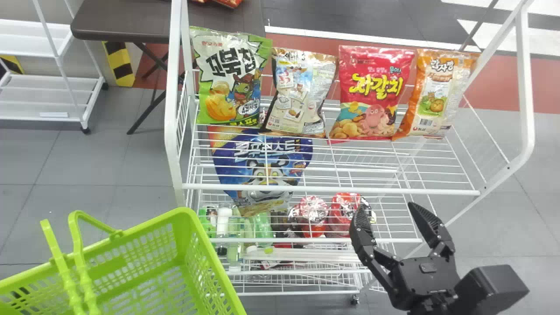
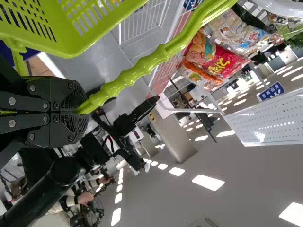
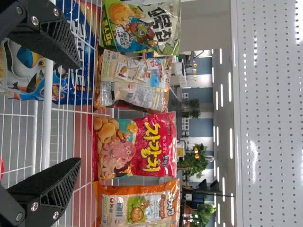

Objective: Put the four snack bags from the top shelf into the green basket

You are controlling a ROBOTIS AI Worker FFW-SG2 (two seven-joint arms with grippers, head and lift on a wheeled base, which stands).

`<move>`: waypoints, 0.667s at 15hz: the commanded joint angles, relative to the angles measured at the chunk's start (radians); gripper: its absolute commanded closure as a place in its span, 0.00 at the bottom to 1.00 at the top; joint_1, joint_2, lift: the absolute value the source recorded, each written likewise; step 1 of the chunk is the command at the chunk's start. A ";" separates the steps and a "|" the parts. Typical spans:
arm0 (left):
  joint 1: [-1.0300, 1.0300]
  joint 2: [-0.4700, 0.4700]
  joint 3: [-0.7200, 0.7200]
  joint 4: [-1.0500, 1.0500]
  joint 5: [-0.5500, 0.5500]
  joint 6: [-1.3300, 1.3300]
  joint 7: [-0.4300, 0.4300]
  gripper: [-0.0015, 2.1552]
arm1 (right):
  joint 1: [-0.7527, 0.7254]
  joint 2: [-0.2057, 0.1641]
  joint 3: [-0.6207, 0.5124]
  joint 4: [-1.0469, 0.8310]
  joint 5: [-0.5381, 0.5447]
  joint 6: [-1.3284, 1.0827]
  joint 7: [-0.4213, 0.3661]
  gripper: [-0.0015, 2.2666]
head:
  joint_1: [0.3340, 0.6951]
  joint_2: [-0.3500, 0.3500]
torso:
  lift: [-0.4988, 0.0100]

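Grey floor tiles point(image 1: 127, 166) beneath the whole scene, with a red band point(image 1: 498, 96) beyond the rack. Foreground, robot's left: green basket point(image 1: 148, 258), gripped by its ribbed handle point(image 2: 135, 73) in the left gripper point(image 2: 76, 111), fingers closed around the handle. Foreground, robot's right: right gripper point(image 1: 387, 205), fingers spread wide, nothing held between them, in front of the white wire rack point(image 1: 525, 87) and well apart from the snack bags. Next, on the lower levels of the rack: bottles point(image 1: 224, 221), red packages point(image 1: 345, 210) and, higher up, a blue bag point(image 1: 262, 170). On the top shelf point(image 1: 332, 190), upright in a row from left to right: green bag point(image 1: 232, 78), cream-and-brown bag point(image 1: 299, 92), red bag point(image 1: 372, 96) and orange bag point(image 1: 437, 96). Beyond, to the left: white cart point(image 1: 39, 81), black-and-yellow striped post point(image 1: 118, 65) and dark table point(image 1: 122, 17), with red packets point(image 1: 227, 2) on top.
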 commanded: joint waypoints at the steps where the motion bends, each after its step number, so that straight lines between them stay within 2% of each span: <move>1: 0.005 0.006 0.000 0.000 0.002 -0.001 -0.011 1.00 | 0.000 0.000 0.004 -0.002 0.003 0.003 0.000 0.05 | 1.00 0.29 | 0.97; 4: 0.006 0.006 -0.002 -0.002 0.002 -0.001 -0.011 1.00 | -0.041 -0.001 0.025 -0.003 0.011 0.046 0.000 0.05 | 1.00 0.31 | 0.97; 7: 0.008 0.008 -0.003 0.000 0.002 -0.004 -0.011 1.00 | -0.193 -0.004 0.087 0.011 0.016 0.273 0.000 0.05 | 1.00 0.36 | 0.97; 10: 0.009 0.016 -0.003 0.005 0.006 -0.007 -0.011 1.00 | -0.385 -0.007 0.165 0.112 0.017 0.340 -0.002 0.05 | 1.00 0.46 | 0.97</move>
